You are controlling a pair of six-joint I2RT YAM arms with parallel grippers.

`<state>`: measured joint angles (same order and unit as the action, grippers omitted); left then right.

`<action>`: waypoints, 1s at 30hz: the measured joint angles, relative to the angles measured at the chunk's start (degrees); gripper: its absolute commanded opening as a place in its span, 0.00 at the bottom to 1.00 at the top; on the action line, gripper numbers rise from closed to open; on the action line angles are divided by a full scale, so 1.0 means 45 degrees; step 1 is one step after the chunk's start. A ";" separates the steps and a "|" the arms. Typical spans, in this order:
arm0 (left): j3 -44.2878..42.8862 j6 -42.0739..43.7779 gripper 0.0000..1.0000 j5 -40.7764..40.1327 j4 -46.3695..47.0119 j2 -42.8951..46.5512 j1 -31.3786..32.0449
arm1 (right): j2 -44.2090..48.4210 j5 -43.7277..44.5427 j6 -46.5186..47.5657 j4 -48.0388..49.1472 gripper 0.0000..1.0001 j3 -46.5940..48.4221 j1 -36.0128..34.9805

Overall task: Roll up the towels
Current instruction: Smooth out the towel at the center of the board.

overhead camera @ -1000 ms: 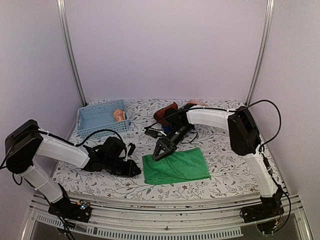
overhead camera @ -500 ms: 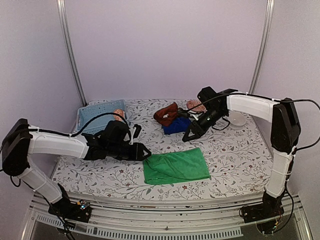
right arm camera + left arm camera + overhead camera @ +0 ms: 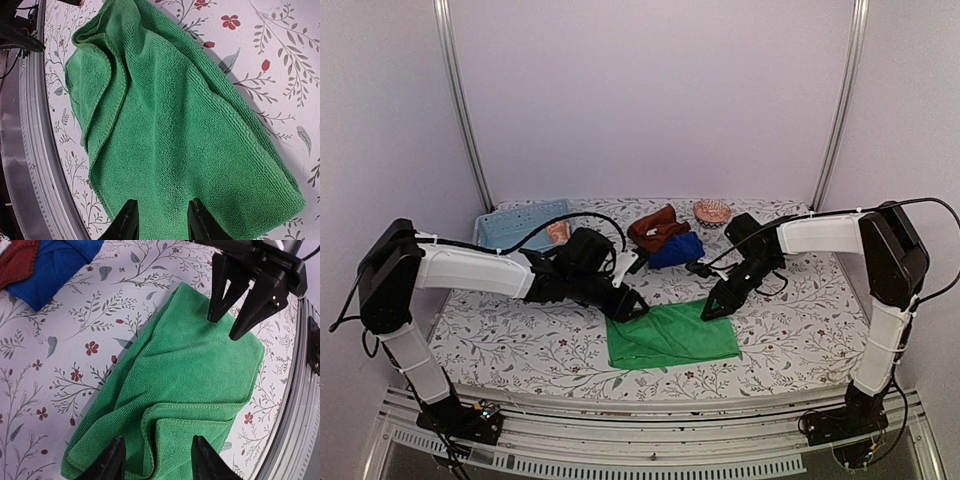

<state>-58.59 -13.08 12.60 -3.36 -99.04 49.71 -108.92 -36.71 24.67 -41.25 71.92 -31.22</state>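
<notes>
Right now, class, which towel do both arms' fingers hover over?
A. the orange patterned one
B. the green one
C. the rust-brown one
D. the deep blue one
B: the green towel fills both wrist views, with the left arm's fingers and the right arm's fingers open above it. The blue towel and rust-brown towel lie farther back.

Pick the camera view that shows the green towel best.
Left wrist: the green towel lies close and almost whole, its folded-over hems clear, the right gripper above its far edge. The right wrist view crops it top and bottom. The top view shows it small and distant.
</notes>
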 measured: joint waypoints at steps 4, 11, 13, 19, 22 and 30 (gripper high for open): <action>0.0000 0.0889 0.47 0.0117 -0.0083 0.0000 0.0005 | 0.0000 0.0005 0.0092 0.0291 0.34 0.0000 0.0000; -0.0573 0.1923 0.45 0.0005 -0.0359 -0.0928 0.0214 | 0.0000 0.0015 0.0243 0.0427 0.34 0.0000 0.0000; -0.0767 0.2225 0.41 -0.0068 -0.0539 -0.1248 0.0345 | 0.0000 0.0029 0.0262 0.0432 0.34 0.0000 0.0000; -0.1069 0.2803 0.24 -0.0423 -0.1069 -0.1540 0.0544 | -0.0005 0.0044 0.0345 0.0427 0.34 0.0000 0.0000; -0.1127 0.2963 0.18 -0.0617 -0.1117 -0.1540 0.0544 | -0.0005 0.0044 0.0384 0.0427 0.34 0.0000 0.0000; -0.1137 0.3152 0.00 -0.0801 -0.1229 -0.1549 0.0544 | -0.0136 0.0044 0.0418 0.0423 0.33 0.0000 0.0000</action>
<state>-63.70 1.10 8.99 -8.88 -106.02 52.16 -109.54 -36.51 26.55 -39.35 71.92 -31.22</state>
